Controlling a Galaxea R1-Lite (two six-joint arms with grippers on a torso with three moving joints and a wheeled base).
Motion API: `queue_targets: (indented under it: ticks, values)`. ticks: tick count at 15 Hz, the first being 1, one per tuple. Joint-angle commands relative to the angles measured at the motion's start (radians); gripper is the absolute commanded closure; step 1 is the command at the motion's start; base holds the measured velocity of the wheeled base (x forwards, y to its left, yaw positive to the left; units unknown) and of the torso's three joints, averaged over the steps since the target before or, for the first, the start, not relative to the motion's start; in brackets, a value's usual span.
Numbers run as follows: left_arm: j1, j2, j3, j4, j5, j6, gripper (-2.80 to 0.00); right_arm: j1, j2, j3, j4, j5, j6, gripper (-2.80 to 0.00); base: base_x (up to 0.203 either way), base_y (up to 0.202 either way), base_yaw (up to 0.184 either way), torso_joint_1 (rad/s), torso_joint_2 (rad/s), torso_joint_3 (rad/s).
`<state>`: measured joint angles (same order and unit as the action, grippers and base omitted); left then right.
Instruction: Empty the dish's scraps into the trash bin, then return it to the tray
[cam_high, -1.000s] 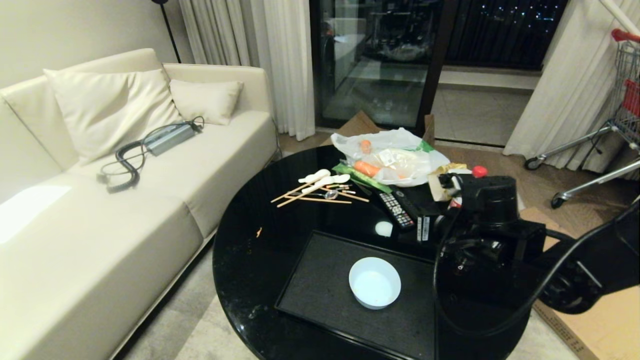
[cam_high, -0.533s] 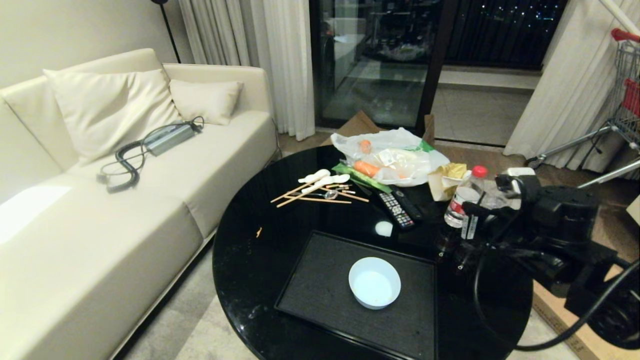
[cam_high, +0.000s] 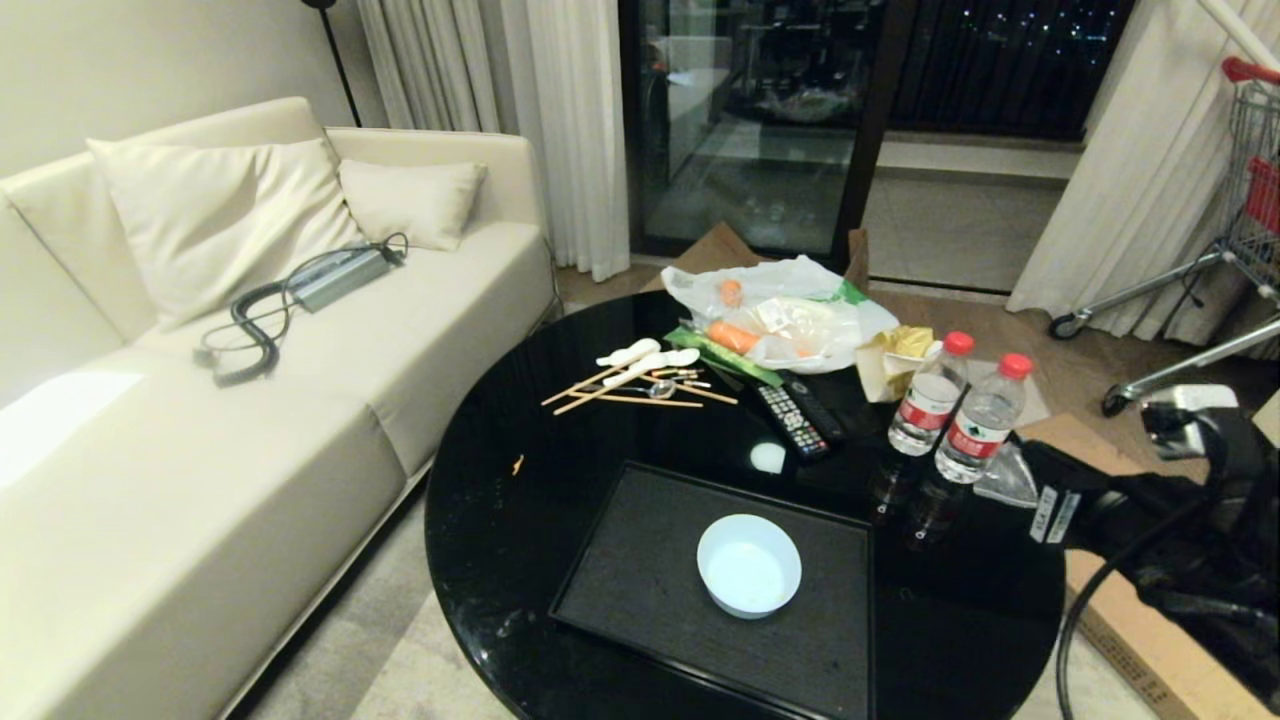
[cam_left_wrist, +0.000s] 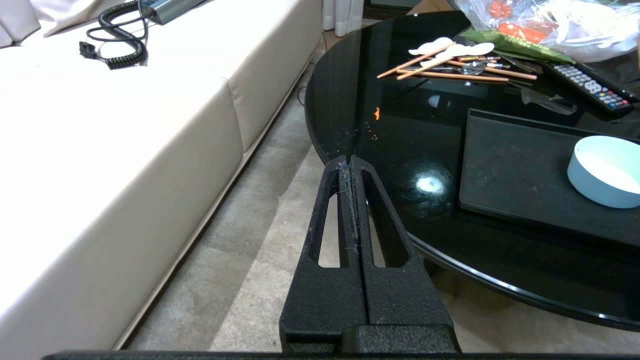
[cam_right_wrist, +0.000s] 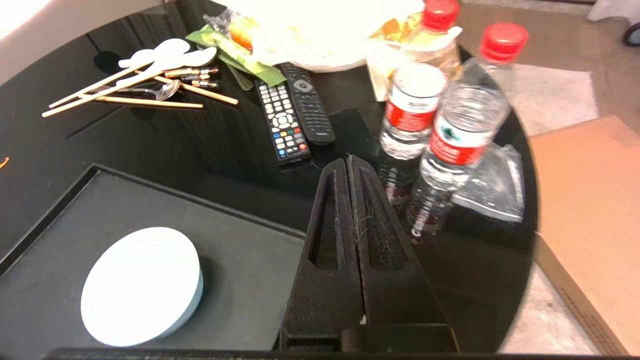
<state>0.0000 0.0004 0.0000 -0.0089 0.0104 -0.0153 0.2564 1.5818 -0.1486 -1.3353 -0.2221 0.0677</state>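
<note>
1. Here, your dish (cam_high: 749, 565) sits upright on the tray (cam_high: 640, 590), toward its right half, and looks empty; no scraps show in it.
2. The tray lies on the near part of the round black table (cam_high: 500, 510).
3. Your right hand (cam_right_wrist: 348, 161) has its fingers pressed together, holding nothing, off the table's right edge beside the two bottles (cam_high: 958, 415).
4. Your left hand (cam_left_wrist: 348, 161) is likewise closed and empty, high by the table's left rim, above the carpet.
5. The bottles carry red caps and red-and-white labels; you cannot read the print.
6. The remote control (cam_high: 793, 420) shows rows of buttons, lettering too small to read.
</note>
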Motion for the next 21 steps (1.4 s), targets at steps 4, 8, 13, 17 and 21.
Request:
queue_targets:
  ticks: [4,8,13,17,21]
  values:
    - [0.0,0.0,0.0,0.0,0.0,0.0,0.0,-0.089,-0.231,0.142,0.005,-0.015,-0.042,0.0,0.0,0.0,0.0,0.0,0.0,0.0]
    - [0.0,0.0,0.0,0.0,0.0,0.0,0.0,-0.214,-0.381,0.148,0.065,-0.018,-0.078,0.0,0.0,0.0,0.0,0.0,0.0,0.0]
    - [0.0,0.0,0.0,0.0,0.0,0.0,0.0,-0.28,-0.675,0.149,0.312,-0.016,-0.122,0.0,0.0,0.0,0.0,0.0,0.0,0.0]
    - [0.0,0.0,0.0,0.0,0.0,0.0,0.0,-0.285,-1.013,0.149,0.708,-0.014,-0.147,0.0,0.0,0.0,0.0,0.0,0.0,0.0]
    - [0.0,0.0,0.0,0.0,0.0,0.0,0.0,-0.285,-1.156,0.149,0.95,-0.01,-0.154,0.0,0.0,0.0,0.0,0.0,0.0,0.0]
